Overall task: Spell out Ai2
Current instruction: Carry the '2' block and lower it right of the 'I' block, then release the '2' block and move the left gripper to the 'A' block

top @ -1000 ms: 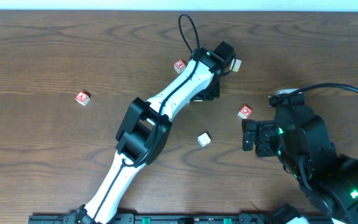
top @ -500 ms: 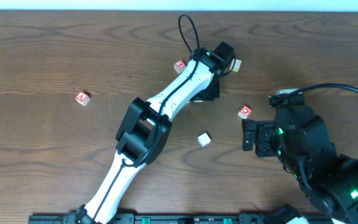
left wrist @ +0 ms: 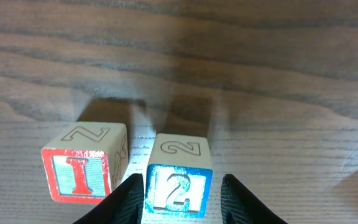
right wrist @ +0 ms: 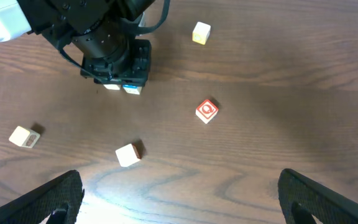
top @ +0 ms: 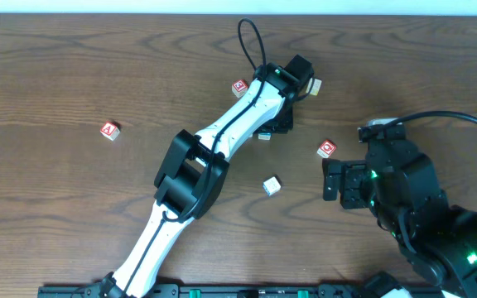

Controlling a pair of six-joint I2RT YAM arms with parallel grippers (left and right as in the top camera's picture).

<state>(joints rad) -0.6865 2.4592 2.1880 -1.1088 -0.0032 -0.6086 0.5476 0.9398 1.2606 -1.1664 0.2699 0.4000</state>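
Note:
In the left wrist view a blue "2" block point(left wrist: 179, 180) stands on the table between my left gripper's fingers point(left wrist: 182, 200). The gripper is open, with a gap at the right finger. A red "I" block point(left wrist: 82, 171) stands right beside it on the left. In the overhead view the left gripper point(top: 276, 124) covers both blocks. A red "A" block point(top: 109, 130) lies far to the left. My right gripper point(right wrist: 194, 202) is open wide and empty, hovering over bare table; it also shows in the overhead view point(top: 331, 178).
Other loose blocks lie around: a red one point(top: 239, 86) and a cream one point(top: 315, 85) beside the left wrist, a red one point(top: 327, 148) near the right gripper, a white one point(top: 271, 185) in the middle. The left arm point(top: 222, 136) crosses the table diagonally.
Almost nothing. A little more of a block shows at the lower edge of the left gripper in the overhead view. The right arm has not moved.

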